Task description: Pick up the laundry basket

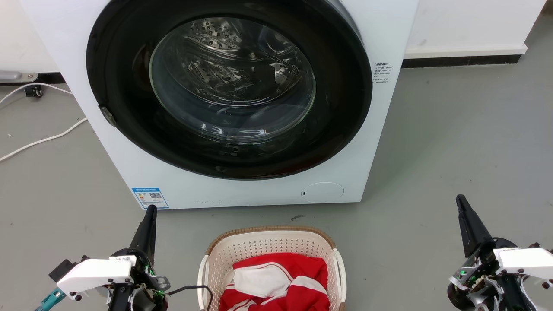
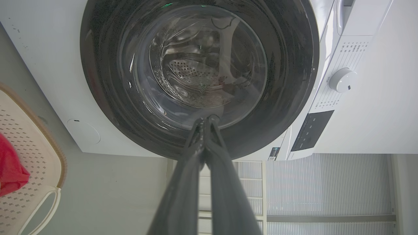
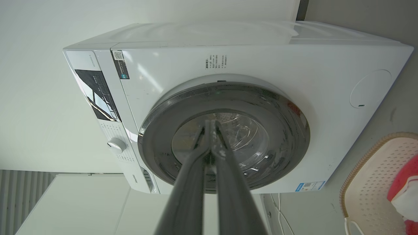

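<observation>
Left gripper (image 1: 150,214) and right gripper (image 1: 462,206) both had their fingers pressed together, holding nothing, tips aimed at the washer (image 1: 242,194) ahead. The laundry basket (image 1: 268,232) sat on the floor (image 1: 432,151) between them, inboard of each, closer to the left one and well apart from the right, with red-and-white cloth (image 1: 276,280) inside. We read this as pre-approach, no grasp started. Next move called for spreading both pairs of fingers, swinging inward and down to the loop handles (image 1: 342,276), one per side, then lifting level.
</observation>
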### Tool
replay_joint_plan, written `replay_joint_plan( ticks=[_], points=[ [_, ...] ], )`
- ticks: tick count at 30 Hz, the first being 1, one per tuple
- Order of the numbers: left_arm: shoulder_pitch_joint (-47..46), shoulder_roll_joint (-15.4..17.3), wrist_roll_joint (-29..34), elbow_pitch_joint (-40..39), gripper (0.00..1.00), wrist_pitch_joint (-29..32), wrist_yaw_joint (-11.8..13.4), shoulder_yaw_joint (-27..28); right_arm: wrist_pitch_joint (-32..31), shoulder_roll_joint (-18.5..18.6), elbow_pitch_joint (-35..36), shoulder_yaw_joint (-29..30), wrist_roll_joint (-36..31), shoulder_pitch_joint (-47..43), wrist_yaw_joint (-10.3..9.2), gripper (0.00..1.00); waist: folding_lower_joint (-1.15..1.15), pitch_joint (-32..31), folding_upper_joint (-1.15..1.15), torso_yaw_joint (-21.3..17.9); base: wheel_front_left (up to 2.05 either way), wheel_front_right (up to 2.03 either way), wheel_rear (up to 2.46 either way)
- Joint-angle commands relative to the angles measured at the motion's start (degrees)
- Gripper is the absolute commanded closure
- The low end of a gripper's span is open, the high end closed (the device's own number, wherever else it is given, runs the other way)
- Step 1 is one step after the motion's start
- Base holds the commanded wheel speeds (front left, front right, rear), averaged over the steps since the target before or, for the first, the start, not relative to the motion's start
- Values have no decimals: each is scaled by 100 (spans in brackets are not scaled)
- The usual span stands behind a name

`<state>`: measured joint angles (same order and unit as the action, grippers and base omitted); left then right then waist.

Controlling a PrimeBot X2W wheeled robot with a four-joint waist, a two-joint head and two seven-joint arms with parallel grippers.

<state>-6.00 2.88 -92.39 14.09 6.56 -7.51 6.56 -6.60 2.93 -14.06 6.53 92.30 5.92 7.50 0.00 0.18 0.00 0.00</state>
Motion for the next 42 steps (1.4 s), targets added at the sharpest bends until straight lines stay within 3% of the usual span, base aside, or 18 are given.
replay_joint_plan(
  ticks=[1, 21, 22, 28, 42],
  points=[
    [-44, -3, -5, 2, 100, 14, -15, 10, -9, -9, 1, 3, 22, 56, -2, 100, 0, 0, 0, 0, 0, 0, 0],
    [-44, -3, -5, 2, 100, 15, -15, 9, -8, -9, 1, 2, 22, 56, -2, 100, 0, 0, 0, 0, 0, 0, 0],
    [1, 0, 0, 2, 0, 0, 1, -1, 0, 0, -2, 0, 0, 0, 0, 0, 0, 0, 0, 0, 0, 0, 0],
    [119, -18, 76, 100, 0, -95, 3, -46, 94, -6, -128, -34, -64, -124, -1, 0, 0, 4, 0, 0, 0, 0, 0],
    [113, -12, 1888, -347, 0, -534, 156, -134, 534, -5, 345, -75, -2046, -175, -1, 0, 0, 39, 0, 1, 0, 0, 0]
  ],
)
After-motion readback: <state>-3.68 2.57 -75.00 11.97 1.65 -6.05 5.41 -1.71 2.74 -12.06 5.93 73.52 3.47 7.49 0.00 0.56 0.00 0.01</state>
